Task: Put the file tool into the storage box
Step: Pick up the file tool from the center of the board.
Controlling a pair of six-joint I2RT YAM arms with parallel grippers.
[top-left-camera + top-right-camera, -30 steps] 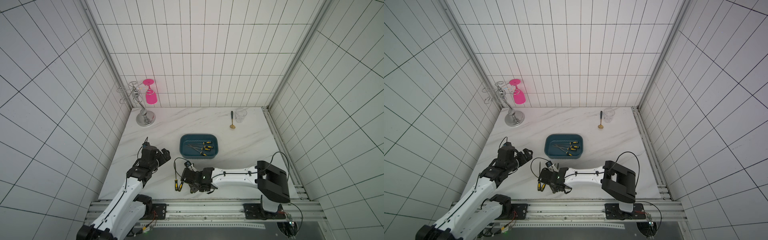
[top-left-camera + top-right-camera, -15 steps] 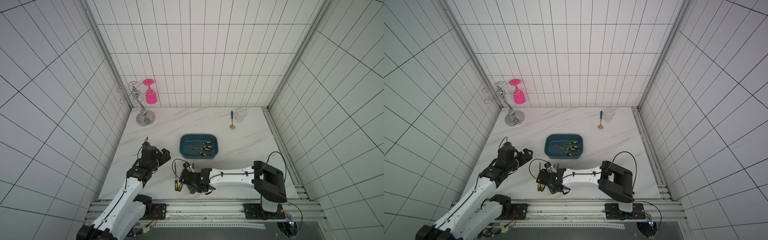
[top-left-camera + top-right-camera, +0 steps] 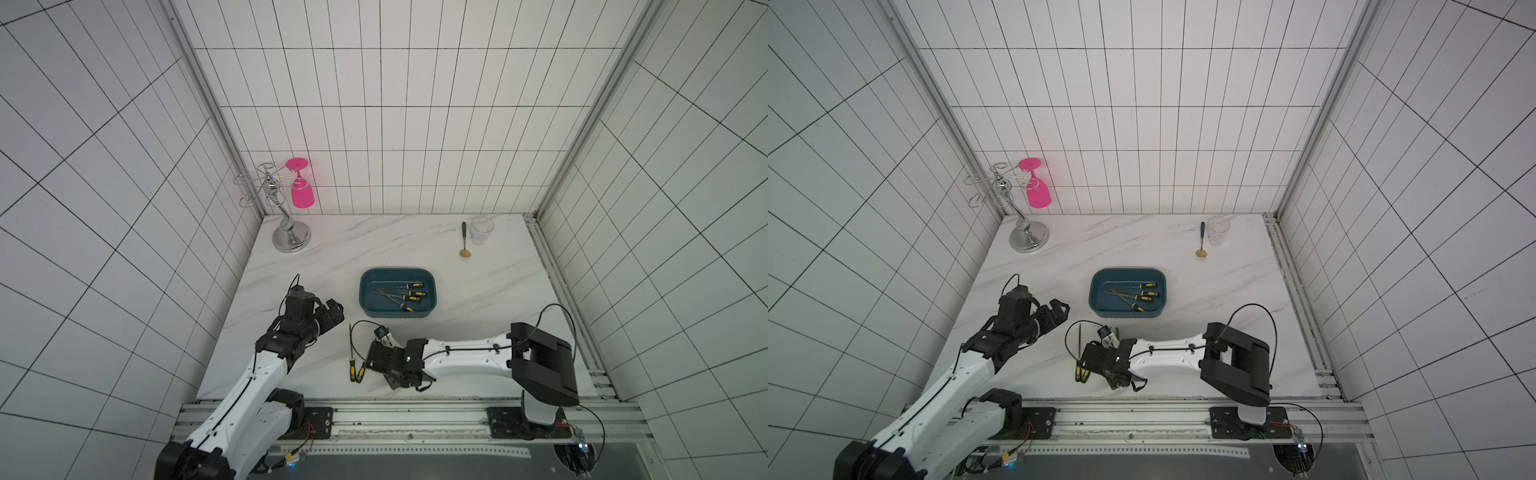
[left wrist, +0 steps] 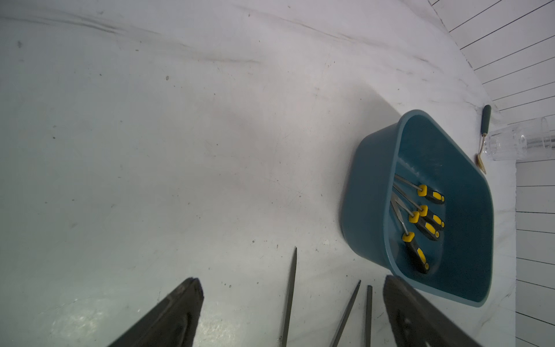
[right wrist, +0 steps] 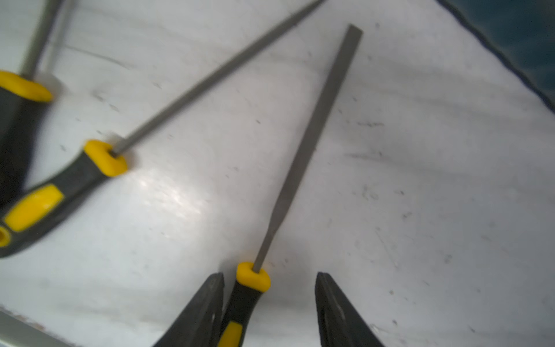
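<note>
Straddling the black-and-yellow handle of a flat grey metal file (image 5: 303, 156), the right hand (image 5: 270, 275) sits low over the near part of the white marble-patterned counter (image 3: 478, 291), left of centre. Its jaws are partly apart. One finger (image 5: 207, 306) lies against the handle, while the other (image 5: 336, 312) stands clear with bare counter between. The file is therefore not clamped and lies flat on the counter, its blade pointing toward the far side. Just left of it lie two more loose files with the same handles: a thin round-bladed file (image 5: 195, 87) and a blurred third file (image 5: 21, 87).

The dark teal plastic storage box (image 3: 395, 313), rectangular with rounded corners, stands at the centre of the counter, beyond the right hand and apart from it. Four black-and-yellow-handled files (image 3: 409, 295) lie on its base, handles to the right and blades fanning left.

The left hand (image 4: 292, 279) hangs above the counter, just left of the box's near-left corner. Its jaws are wide and grip nothing, and the tips of the three loose files show on the counter below it.

At the far right stands a clear glass cup (image 3: 481, 230), with a gold spoon with a dark handle (image 3: 464, 241) lying just left of it. In the far-left corner a pink glass (image 3: 301, 195) hangs upside down on a chrome stemware rack (image 3: 291, 239).
</note>
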